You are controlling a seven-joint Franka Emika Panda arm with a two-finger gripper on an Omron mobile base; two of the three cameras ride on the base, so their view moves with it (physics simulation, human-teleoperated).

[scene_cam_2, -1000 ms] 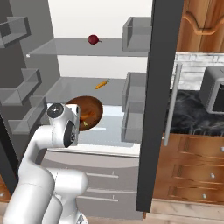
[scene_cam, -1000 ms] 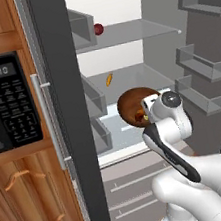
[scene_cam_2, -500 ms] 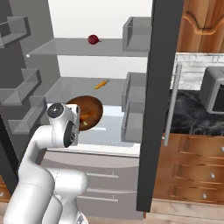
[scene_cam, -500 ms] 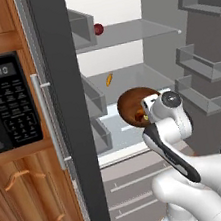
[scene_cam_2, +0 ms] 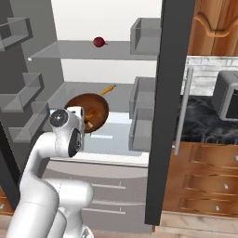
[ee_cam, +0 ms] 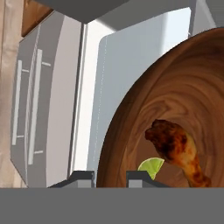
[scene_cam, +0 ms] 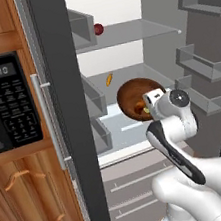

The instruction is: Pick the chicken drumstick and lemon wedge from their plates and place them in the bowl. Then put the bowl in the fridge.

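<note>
Two foods, the chicken drumstick (ee_cam: 179,151) and lemon wedge (ee_cam: 152,168), lie inside the bowl (ee_cam: 148,109). The end effector (ee_cam: 109,177) clamps the bowl's rim, holding it tilted inside the open fridge (scene_cam: 122,45), above a glass shelf (scene_cam_2: 111,135).

Both base cams sit behind the arm, one left, one right, looking forward and down into the open fridge (scene_cam: 122,45); they share its shelves and the bowl (scene_cam: 133,98). Hand cam is tight on the bowl's inside, fridge drawers beyond its rim.
</note>
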